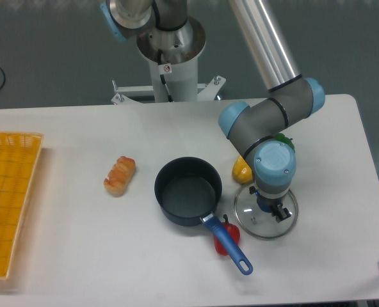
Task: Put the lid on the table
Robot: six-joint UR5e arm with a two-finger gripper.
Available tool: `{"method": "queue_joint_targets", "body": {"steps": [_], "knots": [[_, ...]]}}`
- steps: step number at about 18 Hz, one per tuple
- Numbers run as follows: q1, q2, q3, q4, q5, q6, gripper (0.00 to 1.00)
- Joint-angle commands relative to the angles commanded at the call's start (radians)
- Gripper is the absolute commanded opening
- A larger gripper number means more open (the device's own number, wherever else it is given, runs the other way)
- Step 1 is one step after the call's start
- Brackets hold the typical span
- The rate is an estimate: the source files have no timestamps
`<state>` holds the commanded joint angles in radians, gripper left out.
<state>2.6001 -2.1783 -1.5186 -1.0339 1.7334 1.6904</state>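
The clear glass lid [266,222] with a thin metal rim lies flat on the white table [80,256], to the right of the dark saucepan [187,190]. My gripper [271,208] points straight down over the lid's centre, at the blue knob, which the wrist mostly hides. The fingers straddle the knob; I cannot tell whether they are closed on it or parted. The saucepan stands open with its blue handle [229,244] pointing to the front right.
A yellow mesh tray [10,198] sits at the left edge. A croissant-like pastry [120,175] lies left of the saucepan. A red item [228,234] lies under the handle. A yellow item [241,170] and a green one [284,141] sit behind the arm.
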Motion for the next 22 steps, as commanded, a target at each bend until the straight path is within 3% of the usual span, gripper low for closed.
{"method": "queue_joint_targets", "body": {"steps": [2,4,10,12,22], "knots": [[-0.002,0.000,0.000,0.000,0.002,0.000,0.69],[-0.002,0.000,0.000,0.003,0.002,0.002,0.80],[-0.002,0.000,-0.002,0.003,0.002,0.002,0.87],[-0.003,0.003,-0.002,0.003,0.002,0.003,0.99],[-0.029,0.049,0.041,-0.003,0.002,0.002,1.00]]}}
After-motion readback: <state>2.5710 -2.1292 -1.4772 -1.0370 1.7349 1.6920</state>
